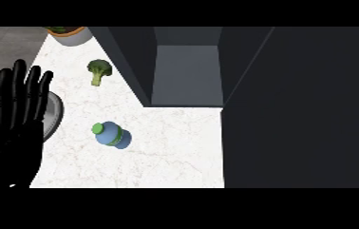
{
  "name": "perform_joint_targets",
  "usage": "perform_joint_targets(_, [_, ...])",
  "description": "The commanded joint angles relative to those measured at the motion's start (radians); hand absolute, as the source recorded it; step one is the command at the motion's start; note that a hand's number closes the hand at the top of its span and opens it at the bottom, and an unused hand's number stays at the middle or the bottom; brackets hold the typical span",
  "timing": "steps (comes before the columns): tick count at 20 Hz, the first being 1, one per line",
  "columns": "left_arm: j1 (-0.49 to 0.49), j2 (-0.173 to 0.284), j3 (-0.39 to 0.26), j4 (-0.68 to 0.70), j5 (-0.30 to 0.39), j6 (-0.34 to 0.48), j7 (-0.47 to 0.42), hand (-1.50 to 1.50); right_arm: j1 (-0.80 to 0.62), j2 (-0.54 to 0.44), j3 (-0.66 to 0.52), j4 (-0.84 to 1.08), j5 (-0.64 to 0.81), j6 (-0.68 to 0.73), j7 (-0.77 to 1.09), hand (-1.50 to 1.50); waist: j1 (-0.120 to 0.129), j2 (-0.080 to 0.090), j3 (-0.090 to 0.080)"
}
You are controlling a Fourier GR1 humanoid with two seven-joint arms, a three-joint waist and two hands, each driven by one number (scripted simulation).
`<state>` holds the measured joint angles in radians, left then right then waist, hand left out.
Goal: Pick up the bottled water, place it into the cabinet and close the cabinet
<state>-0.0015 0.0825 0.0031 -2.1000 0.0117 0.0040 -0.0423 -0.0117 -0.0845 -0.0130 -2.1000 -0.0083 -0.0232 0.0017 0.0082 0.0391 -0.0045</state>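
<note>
White marble counter point(175, 152) bears green-banded bottled water point(111, 135); left hand point(23, 114) rests, fingers point(28, 83) straight, apart.

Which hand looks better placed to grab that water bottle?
Probably the left hand. It is the only hand in view, open with fingers up at the left edge, and the water bottle stands on the counter just to its right. The right hand is out of sight.

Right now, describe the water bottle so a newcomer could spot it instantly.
On the white marble counter, look in front of the open dark cabinet, towards the left. The bottled water stands there alone: pale blue with a green cap, unlike the all-green broccoli further back.
</note>
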Motion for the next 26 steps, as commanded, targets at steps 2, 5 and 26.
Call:
perform_joint_targets(2, [-0.058,0.043,0.013,0.07,0.092,-0.095,0.007,-1.5,0.011,0.027,0.057,-0.025,0.033,-0.01,0.024,-1.5,-0.012,-0.039,0.004])
perform_joint_targets(5, [-0.022,0.124,0.037,0.05,0.262,-0.274,-0.031,-1.5,0.089,0.023,0.055,-0.123,-0.023,0.025,0.004,-1.5,-0.018,-0.042,0.003])
perform_joint_targets(26, [0.308,0.144,0.087,-0.128,0.424,-0.401,0.268,-1.5,0.617,0.006,0.202,-0.459,-0.15,0.156,0.166,-1.5,-0.014,-0.043,0.005])
